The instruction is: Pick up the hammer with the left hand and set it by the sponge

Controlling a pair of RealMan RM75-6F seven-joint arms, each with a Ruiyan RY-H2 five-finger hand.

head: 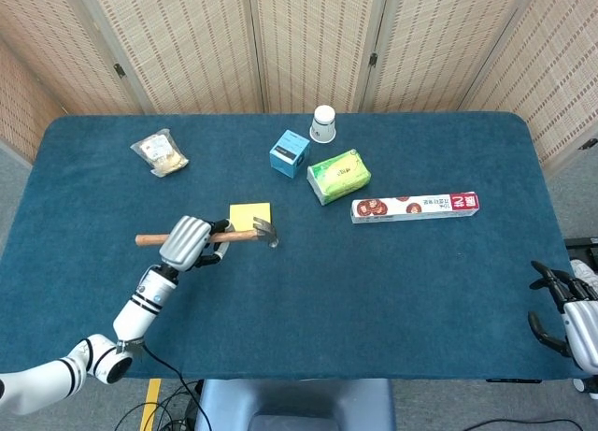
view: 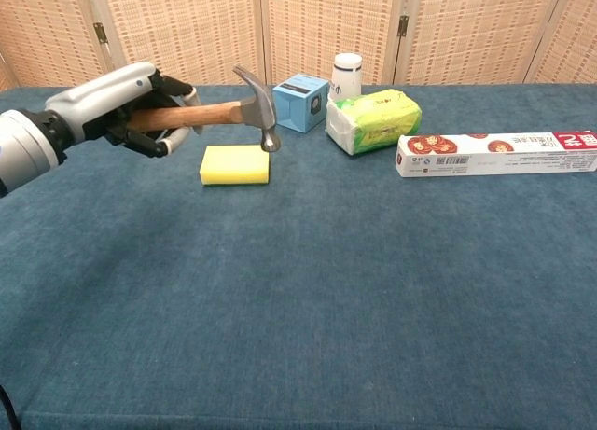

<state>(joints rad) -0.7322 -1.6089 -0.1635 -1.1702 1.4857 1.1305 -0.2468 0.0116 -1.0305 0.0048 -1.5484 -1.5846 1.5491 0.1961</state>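
The left hand (view: 131, 113) has its fingers wrapped round the wooden handle of the hammer (view: 219, 113) and holds it clear of the blue table (view: 373, 290), roughly level, the handle running out to the robot's left past the hand. It is a small claw hammer: a reddish-brown, smooth handle and a dull grey steel head (head: 265, 230), with the striking face pointing down and the curved claw up and back, as the chest view shows it. From the head view the hammer (head: 201, 237) hangs over the near edge of the yellow sponge (head: 249, 213), the head just off its right-hand corner. The sponge (view: 235, 164) lies flat on the cloth below. The right hand (head: 570, 309) is raised at the far right edge of the table, holding nothing, its dark fingers loosely curved and apart.
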